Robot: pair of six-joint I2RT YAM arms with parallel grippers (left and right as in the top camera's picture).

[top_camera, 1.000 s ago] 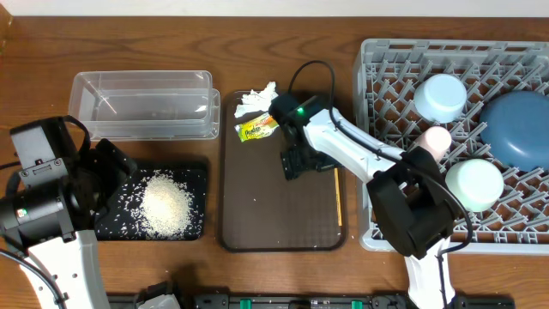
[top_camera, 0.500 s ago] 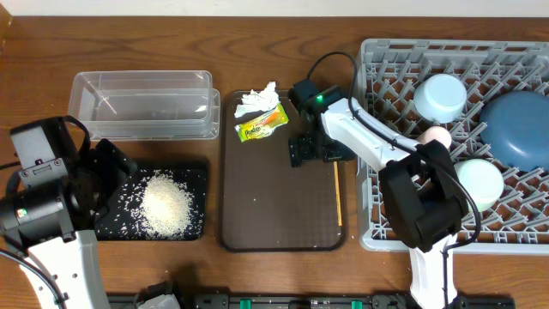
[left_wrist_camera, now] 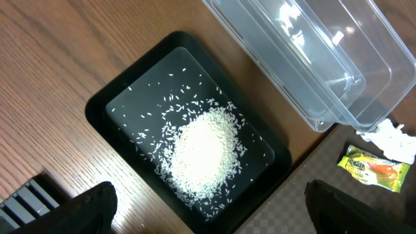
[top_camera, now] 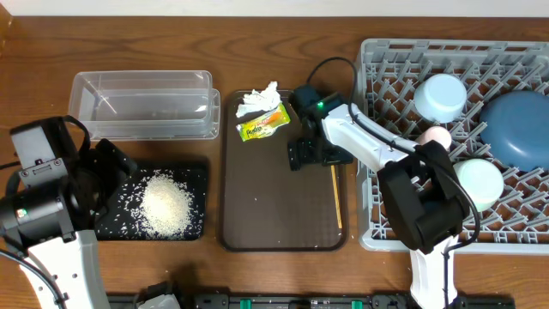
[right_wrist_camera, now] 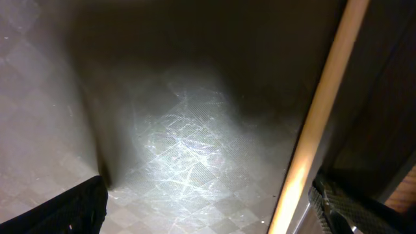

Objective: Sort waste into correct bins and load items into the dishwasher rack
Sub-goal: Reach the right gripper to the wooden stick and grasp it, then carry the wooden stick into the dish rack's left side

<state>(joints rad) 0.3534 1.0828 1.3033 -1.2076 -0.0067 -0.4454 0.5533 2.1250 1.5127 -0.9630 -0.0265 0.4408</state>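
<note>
Your right gripper [top_camera: 304, 155] is wide open and empty, the wooden stick [top_camera: 336, 196] near one finger. Centre over it, go low since it seems to lie flat, then close. Your left gripper [left_wrist_camera: 208, 218] is open and empty too.

Glossy clear plastic tub [top_camera: 141, 107]; matt black tray [top_camera: 196, 172]; grained wooden desk [top_camera: 129, 43]; scuffed, checker-textured serving tray [top_camera: 274, 215]; smooth wooden stick [top_camera: 336, 197].
</note>
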